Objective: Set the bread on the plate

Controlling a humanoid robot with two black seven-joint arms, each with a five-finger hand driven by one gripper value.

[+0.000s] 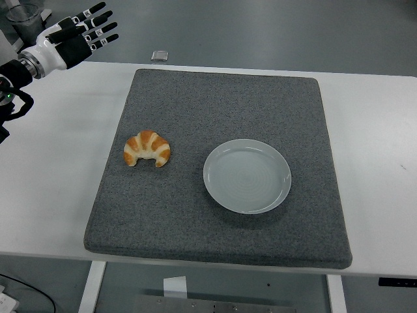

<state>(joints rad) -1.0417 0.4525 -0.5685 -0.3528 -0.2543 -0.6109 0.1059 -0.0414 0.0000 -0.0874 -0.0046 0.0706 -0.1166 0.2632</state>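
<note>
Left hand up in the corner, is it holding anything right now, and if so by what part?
Nothing. The left hand is open, fingers spread, and the croissant lies untouched on the grey mat.

Left arm [16, 72] cut off at picture's edge.

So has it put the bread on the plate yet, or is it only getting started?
Only getting started. Nothing looks done: the croissant lies on the grey mat, apart from and left of the plate, which is bare. In hand: the left hand hovers open at the table's far left, holding nothing. Left to do: reach, grasp the croissant, carry it over and set it on the plate.
</note>
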